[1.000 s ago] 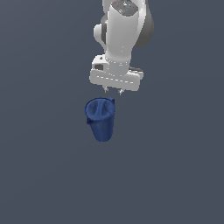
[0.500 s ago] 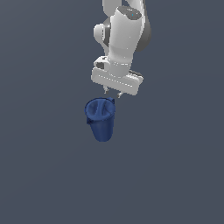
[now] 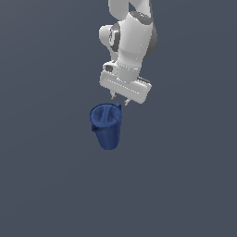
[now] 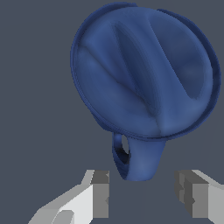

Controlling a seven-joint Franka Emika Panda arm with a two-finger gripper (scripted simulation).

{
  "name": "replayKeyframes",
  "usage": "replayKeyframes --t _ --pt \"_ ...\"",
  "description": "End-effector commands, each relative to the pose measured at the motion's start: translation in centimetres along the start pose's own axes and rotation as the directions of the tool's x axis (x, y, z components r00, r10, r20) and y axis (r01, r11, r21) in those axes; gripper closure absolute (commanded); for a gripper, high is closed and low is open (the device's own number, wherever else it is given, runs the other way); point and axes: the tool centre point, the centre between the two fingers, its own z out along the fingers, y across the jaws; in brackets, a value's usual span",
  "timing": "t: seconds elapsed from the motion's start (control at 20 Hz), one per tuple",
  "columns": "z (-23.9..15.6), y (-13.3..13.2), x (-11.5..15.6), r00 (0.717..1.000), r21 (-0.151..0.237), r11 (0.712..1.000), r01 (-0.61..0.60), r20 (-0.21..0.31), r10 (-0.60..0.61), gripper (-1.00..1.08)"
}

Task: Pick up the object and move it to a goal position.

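We see our gripper with its two fingers spread apart and holding nothing, just above the rim of the dark blue cup, which stands upright on the gray floor, its small looped handle sitting between our fingers.
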Motion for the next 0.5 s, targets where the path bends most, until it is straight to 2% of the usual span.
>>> replayKeyframes --t 0.0,0.45 --pt "0.15 -0.08 -0.13 0.999 0.001 1.000 -0.032 -0.016 0.032 -0.20" --pt "0.46 -0.30 -0.47 0.994 0.009 0.995 -0.097 -0.049 0.097 -0.20"
